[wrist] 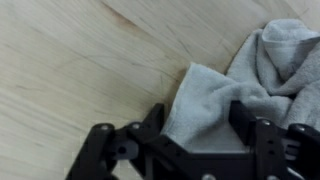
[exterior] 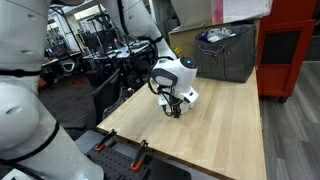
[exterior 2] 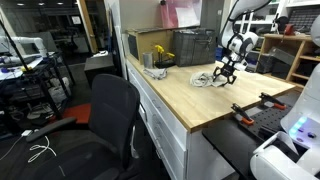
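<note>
- Pale, smooth wood with fine grain lines is being shown as the table top (wrist: pixel 70 60), a long slab in both exterior views.
- A towel (wrist: pixel 250 75) of soft, nubby, off-white cloth is being seen crumpled in loose folds on that wood, with one flat corner reaching toward the camera in the wrist view.
- In an exterior view the towel (exterior 2: pixel 205 78) is lying near the table's middle, just beside the gripper.
- The gripper (wrist: pixel 200 130), black and blocky, is being held low over the towel. Its fingers (wrist: pixel 245 120) are spread wide with the flat corner between them, and contact cannot be told.
- The white, rounded arm (exterior: pixel 172 72) is being bent down from above, its wrist pointing at the table.
- A dark grey bin (exterior: pixel 228 52) is standing at the table's far end.
</note>
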Robot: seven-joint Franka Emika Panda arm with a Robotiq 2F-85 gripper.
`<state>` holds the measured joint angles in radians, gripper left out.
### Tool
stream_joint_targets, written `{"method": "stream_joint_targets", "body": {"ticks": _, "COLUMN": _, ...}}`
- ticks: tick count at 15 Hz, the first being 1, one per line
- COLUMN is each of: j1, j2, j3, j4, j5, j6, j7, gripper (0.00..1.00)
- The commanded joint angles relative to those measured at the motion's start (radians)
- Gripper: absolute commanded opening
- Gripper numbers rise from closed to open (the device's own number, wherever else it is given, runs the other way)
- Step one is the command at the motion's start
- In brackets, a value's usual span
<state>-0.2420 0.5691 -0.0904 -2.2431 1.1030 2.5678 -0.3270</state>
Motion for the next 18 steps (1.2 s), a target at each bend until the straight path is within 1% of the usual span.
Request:
{"method": "stream_joint_targets", "body": {"ticks": 1, "j1": -0.027, "j2": -0.025, "j3": 0.018, "j4": 0.018, "j5": 0.04, "j6": -0.035, "j7": -0.006, "gripper": 0.42}}
{"method": "stream_joint_targets", "body": {"ticks": 4, "j1": -0.025, "j2": -0.04, "j3": 0.016, "j4": 0.018, "j5": 0.039, "j6": -0.038, "j7": -0.009, "gripper": 0.2}}
{"method": "stream_joint_targets", "body": {"ticks": 5, "j1": -0.025, "j2": -0.048, "j3": 0.016, "j4": 0.017, "j5": 0.039, "j6": -0.038, "j7": -0.012, "gripper": 0.12}}
{"method": "stream_joint_targets", "body": {"ticks": 6, "j1": -0.019, "j2": -0.06, "j3": 0.013, "j4": 0.011, "j5": 0.032, "j6": -0.027, "j7": -0.013, "gripper": 0.05}}
{"method": "stream_joint_targets", "body": {"ticks": 7, "j1": -0.015, "j2": -0.073, "j3": 0.01, "j4": 0.004, "j5": 0.023, "j6": -0.026, "j7": -0.016, "gripper": 0.01}}
{"method": "stream_joint_targets", "body": {"ticks": 10, "j1": 0.0, "j2": -0.123, "j3": 0.003, "j4": -0.024, "j5": 0.001, "j6": -0.013, "j7": -0.021, "gripper": 0.0}}
{"method": "stream_joint_targets", "body": {"ticks": 14, "j1": 0.015, "j2": -0.211, "j3": -0.018, "j4": -0.069, "j5": -0.054, "j6": 0.005, "j7": 0.005, "gripper": 0.01}}
{"method": "stream_joint_targets", "body": {"ticks": 18, "j1": 0.031, "j2": -0.303, "j3": -0.051, "j4": -0.107, "j5": -0.14, "j6": 0.088, "j7": 0.045, "gripper": 0.01}}
